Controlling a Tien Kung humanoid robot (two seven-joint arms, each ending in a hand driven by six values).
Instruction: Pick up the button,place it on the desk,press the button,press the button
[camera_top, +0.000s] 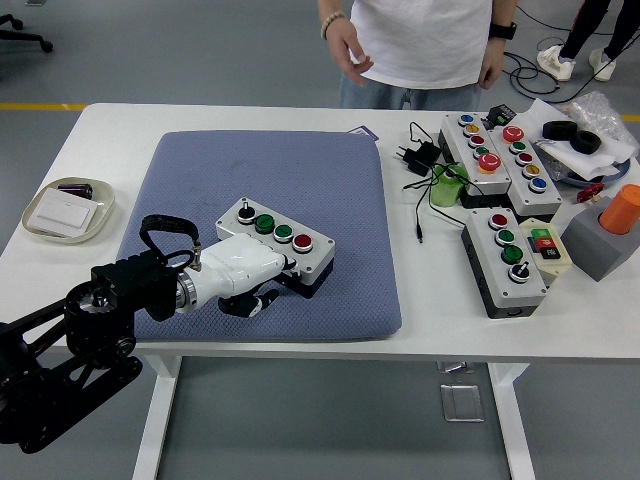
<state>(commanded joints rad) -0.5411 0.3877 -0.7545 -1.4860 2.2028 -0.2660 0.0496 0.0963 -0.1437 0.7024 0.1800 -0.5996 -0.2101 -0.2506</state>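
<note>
We see a glossy white five-fingered left hand (243, 274) w/ black finger parts, black jointed arm (80, 325), looped black cable (165, 232).

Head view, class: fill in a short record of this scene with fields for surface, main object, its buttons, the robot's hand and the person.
Surface: blue mat on a white table
Main object: grey button box lying on the mat
Buttons: two green, one red, plus a black switch
Left hand: white, against the box's near side; grip unclear
Person: standing at the far side, touching nothing
</note>
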